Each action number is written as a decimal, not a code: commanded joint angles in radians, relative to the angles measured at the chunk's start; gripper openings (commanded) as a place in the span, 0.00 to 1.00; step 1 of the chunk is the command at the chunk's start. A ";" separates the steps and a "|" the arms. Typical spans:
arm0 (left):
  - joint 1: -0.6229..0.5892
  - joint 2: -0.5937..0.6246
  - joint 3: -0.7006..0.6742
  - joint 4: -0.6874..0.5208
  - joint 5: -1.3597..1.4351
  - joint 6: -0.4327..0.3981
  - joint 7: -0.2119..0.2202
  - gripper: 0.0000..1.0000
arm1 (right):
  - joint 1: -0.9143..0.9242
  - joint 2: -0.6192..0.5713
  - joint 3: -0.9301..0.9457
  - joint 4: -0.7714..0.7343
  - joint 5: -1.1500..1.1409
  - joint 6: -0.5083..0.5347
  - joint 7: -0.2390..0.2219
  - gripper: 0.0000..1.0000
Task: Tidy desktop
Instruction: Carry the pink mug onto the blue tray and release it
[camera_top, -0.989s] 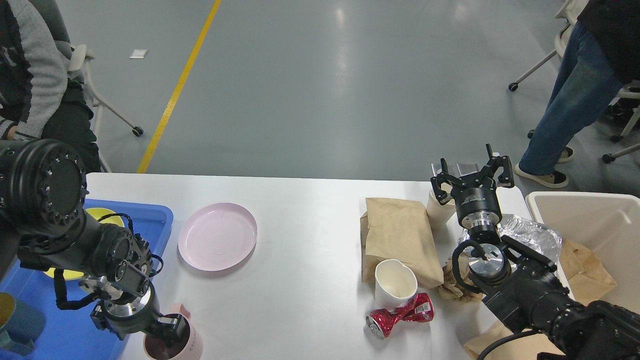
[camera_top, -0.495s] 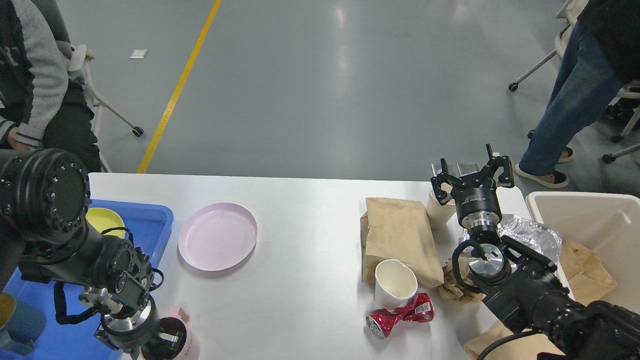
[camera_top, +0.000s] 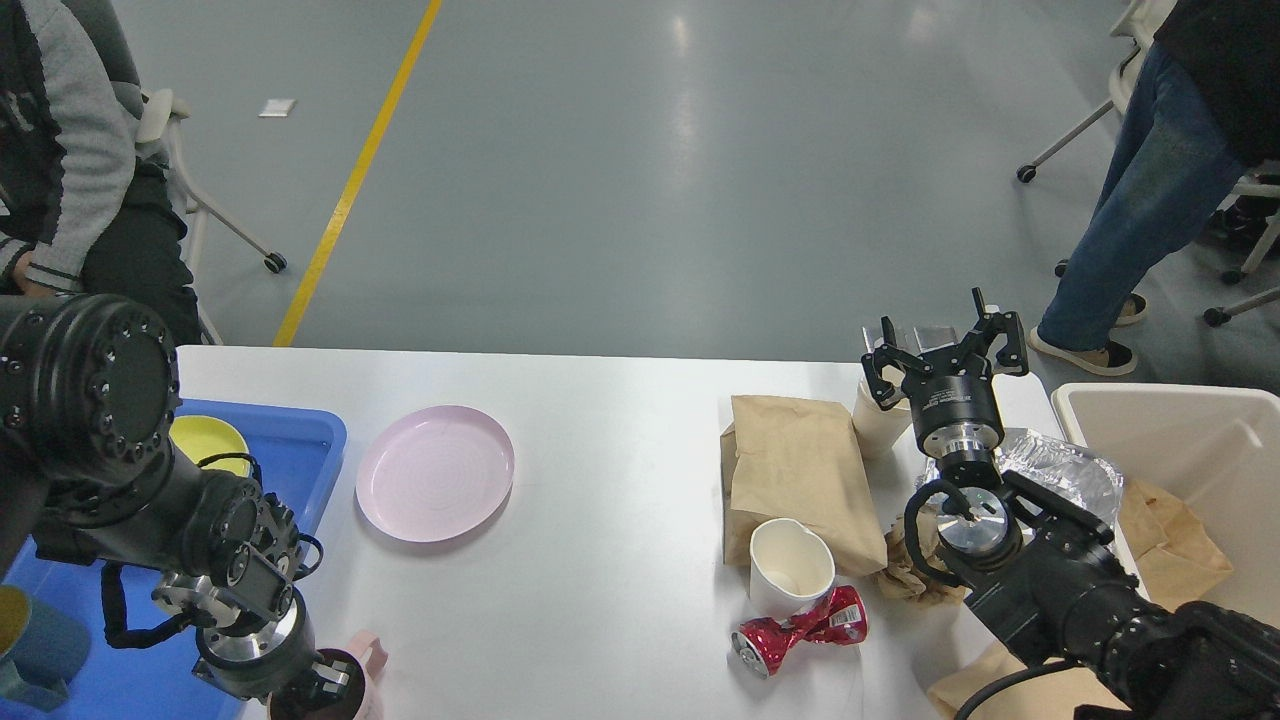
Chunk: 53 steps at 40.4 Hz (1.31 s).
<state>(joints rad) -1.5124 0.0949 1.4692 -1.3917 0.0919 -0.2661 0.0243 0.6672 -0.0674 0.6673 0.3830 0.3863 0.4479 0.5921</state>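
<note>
The left gripper (camera_top: 318, 690) sits at the near edge of the large white bench (camera_top: 600, 560), down in the mouth of a pale pink handled mug (camera_top: 360, 665) just beside the blue plastic tray (camera_top: 300, 440). Its jaws look closed on the mug's rim, though the bottom of the view cuts them off, so I cannot tell for certain. The step in hand appears to be carrying the mug into the tray; done well, that means lifting clear of the tray wall before swinging left, keeping the mug upright, and setting it on bare blue floor away from the yellow dish (camera_top: 205, 440) and the teal cup (camera_top: 40, 650).

The right gripper (camera_top: 945, 350) hangs over the far right edge with its jaws spread and empty. Beneath and beside it lie a flat brown paper bag (camera_top: 795, 470), a crumpled foil container (camera_top: 1060, 465), a white paper cup (camera_top: 790, 565) and a crushed red can (camera_top: 800, 630) toward the near edge, likely bound for the cream rectangular bin (camera_top: 1180, 440) off the right edge. A round pink plate (camera_top: 435, 472) lies near the tray, clear of the mug's path.
</note>
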 joint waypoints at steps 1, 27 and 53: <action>-0.018 0.012 0.002 -0.001 0.000 -0.021 -0.004 0.00 | 0.000 0.001 0.000 -0.001 0.000 0.000 0.000 1.00; -0.433 0.295 0.155 0.017 0.020 -0.435 -0.049 0.00 | 0.000 0.000 0.000 -0.001 0.000 0.000 0.000 1.00; -0.003 0.397 0.103 0.054 0.017 0.067 -0.034 0.03 | 0.002 0.000 0.000 0.000 0.000 0.000 0.000 1.00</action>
<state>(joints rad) -1.5450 0.4881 1.5807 -1.3576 0.1104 -0.2117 -0.0114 0.6676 -0.0676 0.6673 0.3824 0.3868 0.4479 0.5921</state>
